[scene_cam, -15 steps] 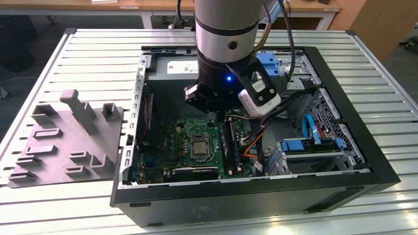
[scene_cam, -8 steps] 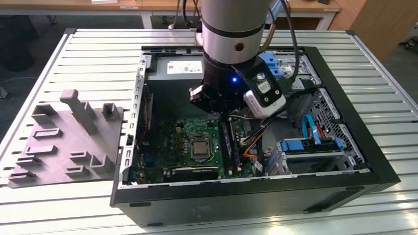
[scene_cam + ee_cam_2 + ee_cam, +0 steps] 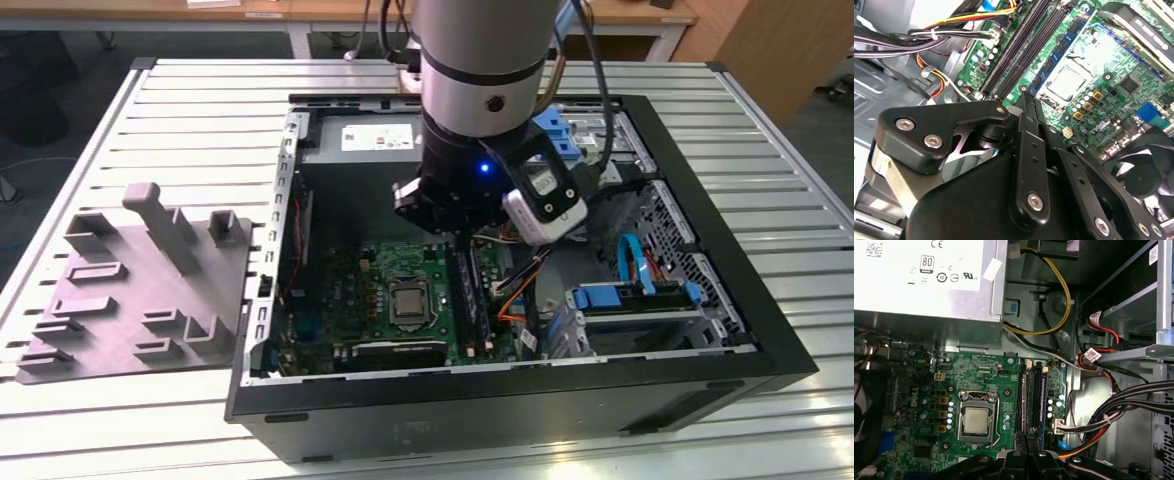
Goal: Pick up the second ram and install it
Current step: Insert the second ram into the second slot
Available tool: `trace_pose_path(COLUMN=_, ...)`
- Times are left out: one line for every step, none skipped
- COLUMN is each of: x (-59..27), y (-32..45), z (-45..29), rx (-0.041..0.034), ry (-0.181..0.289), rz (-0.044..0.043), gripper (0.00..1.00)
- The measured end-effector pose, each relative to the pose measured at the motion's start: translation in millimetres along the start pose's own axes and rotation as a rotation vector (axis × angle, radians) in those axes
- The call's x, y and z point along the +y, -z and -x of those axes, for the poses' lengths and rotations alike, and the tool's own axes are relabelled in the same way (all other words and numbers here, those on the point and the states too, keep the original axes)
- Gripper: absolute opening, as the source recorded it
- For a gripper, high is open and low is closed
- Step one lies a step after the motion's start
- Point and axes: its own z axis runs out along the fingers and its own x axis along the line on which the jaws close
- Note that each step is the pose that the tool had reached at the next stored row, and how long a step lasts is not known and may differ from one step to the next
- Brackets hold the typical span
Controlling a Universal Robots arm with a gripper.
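Observation:
The second ram [image 3: 1043, 405] is a thin blue stick standing on edge in a motherboard slot, beside the empty black slots [image 3: 1025, 400]. In the second wrist view the ram [image 3: 1061, 47] runs parallel to the black slots [image 3: 1014, 55], next to the CPU socket [image 3: 1066, 82]. My gripper [image 3: 458, 238] hangs inside the open computer case, over the slot area. Its black fingertips meet in both wrist views, and I see nothing held between them [image 3: 1026, 100] [image 3: 1028, 447].
The case [image 3: 534, 395] lies open on a slatted metal table. The power supply [image 3: 374, 140] sits at the far end and a drive cage [image 3: 641, 300] at the exterior view's right. Cable bundles [image 3: 1114, 410] run beside the slots. A grey fixture [image 3: 134, 290] stands at the left.

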Motion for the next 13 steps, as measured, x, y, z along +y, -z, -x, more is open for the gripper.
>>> trace_pose_path(x=0.0, y=-1.2, z=0.2, rx=-0.0001, ry=-0.001, rz=0.0001, gripper=0.12)
trace_pose_path(x=0.1, y=-2.1, z=0.3, rx=-0.0002, ry=-0.003, rz=-0.0001, gripper=0.12)
trace_pose_path(x=0.1, y=-2.9, z=0.3, rx=-0.0003, ry=-0.006, rz=-0.0002, gripper=0.12)
trace_pose_path(x=0.2, y=-3.6, z=0.3, rx=-0.0004, ry=-0.007, rz=-0.0002, gripper=0.12)
trace_pose_path(x=0.2, y=-4.0, z=0.4, rx=-0.0006, ry=-0.008, rz=0.0000, gripper=0.12)
trace_pose_path(x=0.2, y=-4.6, z=0.4, rx=-0.0007, ry=-0.008, rz=0.0006, gripper=0.12)
trace_pose_path(x=0.3, y=-5.4, z=0.3, rx=-0.0007, ry=-0.008, rz=0.0019, gripper=0.12)
trace_pose_path(x=0.3, y=-6.7, z=0.3, rx=-0.0008, ry=-0.008, rz=0.0038, gripper=0.12)
trace_pose_path(x=0.3, y=-8.0, z=0.4, rx=-0.0010, ry=-0.009, rz=0.0050, gripper=0.12)
trace_pose_path(x=0.2, y=-9.3, z=0.4, rx=-0.0011, ry=-0.010, rz=0.0056, gripper=0.12)
trace_pose_path(x=0.1, y=-10.6, z=0.5, rx=-0.0012, ry=-0.012, rz=0.0063, gripper=0.12)
trace_pose_path(x=0.0, y=-11.6, z=0.6, rx=-0.0013, ry=-0.013, rz=0.0071, gripper=0.12)
trace_pose_path(x=0.0, y=-12.5, z=0.7, rx=-0.0015, ry=-0.015, rz=0.0081, gripper=0.12)
